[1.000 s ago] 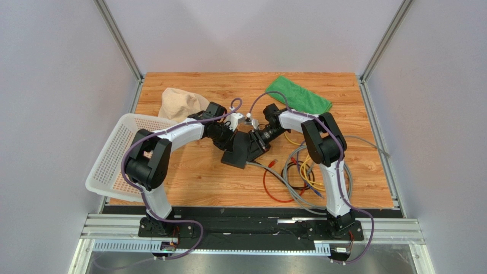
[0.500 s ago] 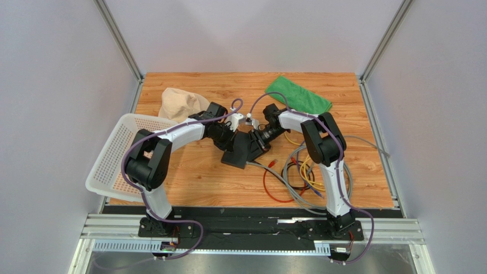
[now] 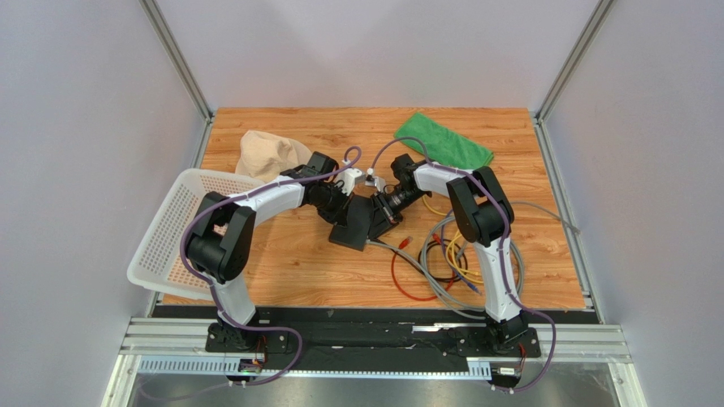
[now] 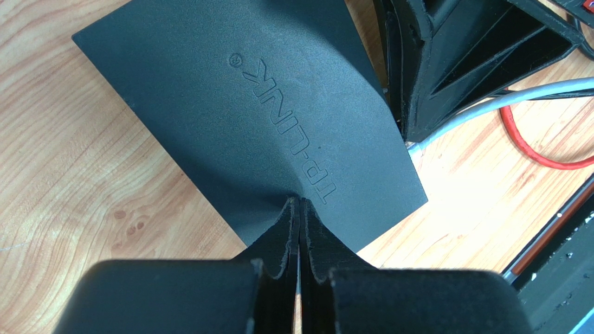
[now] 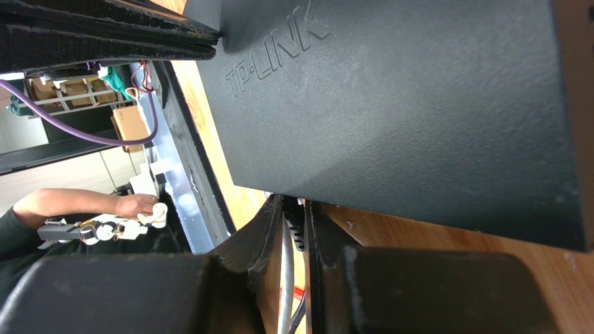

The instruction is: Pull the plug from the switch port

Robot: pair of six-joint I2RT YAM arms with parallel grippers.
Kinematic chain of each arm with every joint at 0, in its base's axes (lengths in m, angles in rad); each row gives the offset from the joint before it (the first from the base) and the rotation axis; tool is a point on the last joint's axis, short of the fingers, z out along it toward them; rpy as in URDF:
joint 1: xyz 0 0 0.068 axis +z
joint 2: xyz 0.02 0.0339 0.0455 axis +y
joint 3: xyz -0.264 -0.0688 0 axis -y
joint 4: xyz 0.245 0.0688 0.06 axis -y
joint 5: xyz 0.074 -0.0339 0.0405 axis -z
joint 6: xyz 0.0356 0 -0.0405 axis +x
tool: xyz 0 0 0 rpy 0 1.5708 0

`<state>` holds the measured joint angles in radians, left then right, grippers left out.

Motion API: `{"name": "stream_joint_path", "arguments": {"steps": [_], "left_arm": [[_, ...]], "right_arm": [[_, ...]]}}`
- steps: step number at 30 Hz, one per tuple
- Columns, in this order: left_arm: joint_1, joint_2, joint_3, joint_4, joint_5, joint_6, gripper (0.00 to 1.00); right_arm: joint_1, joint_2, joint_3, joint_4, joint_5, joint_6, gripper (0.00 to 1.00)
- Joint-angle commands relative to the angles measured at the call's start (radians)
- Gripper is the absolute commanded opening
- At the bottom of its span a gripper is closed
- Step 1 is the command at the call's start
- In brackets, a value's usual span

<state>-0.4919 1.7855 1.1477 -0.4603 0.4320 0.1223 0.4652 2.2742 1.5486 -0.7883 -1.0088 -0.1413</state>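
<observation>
The switch [image 3: 361, 225] is a flat matte-black box lying at an angle mid-table, with raised TP-LINK lettering in the left wrist view [image 4: 258, 104]. My left gripper [image 3: 340, 209] is shut and empty, its tips [image 4: 300, 203] resting on the switch's top face. My right gripper [image 3: 387, 209] is at the switch's right edge, shut on the plug [image 5: 295, 233]. The plug has a black boot, and its grey cable [image 5: 284, 278] runs back between the fingers. The plug's tip and the port are hidden under the switch's edge [image 5: 418, 104].
A tangle of grey, red and yellow cables [image 3: 442, 254] lies right of the switch. A green cloth [image 3: 444, 140] is at the back right and a beige cloth [image 3: 268, 154] at the back left. A white basket [image 3: 174, 229] hangs over the left edge.
</observation>
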Motion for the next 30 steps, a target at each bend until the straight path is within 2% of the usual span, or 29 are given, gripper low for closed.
{"name": "stream_joint_path", "arguments": {"steps": [1,12,19,30], "left_arm": [[-0.016,0.026,-0.006,-0.051,-0.035,0.042,0.00],[-0.025,0.025,-0.006,-0.051,-0.035,0.050,0.00],[-0.027,0.028,-0.006,-0.052,-0.032,0.051,0.00],[-0.033,0.037,0.001,-0.057,-0.038,0.051,0.00]], "right_arm": [[0.004,0.054,0.018,0.029,0.110,-0.041,0.05],[0.006,0.084,0.047,-0.008,0.091,-0.063,0.00],[0.000,0.076,0.036,-0.092,0.099,-0.135,0.00],[-0.017,0.065,0.019,-0.115,0.095,-0.153,0.00]]}}
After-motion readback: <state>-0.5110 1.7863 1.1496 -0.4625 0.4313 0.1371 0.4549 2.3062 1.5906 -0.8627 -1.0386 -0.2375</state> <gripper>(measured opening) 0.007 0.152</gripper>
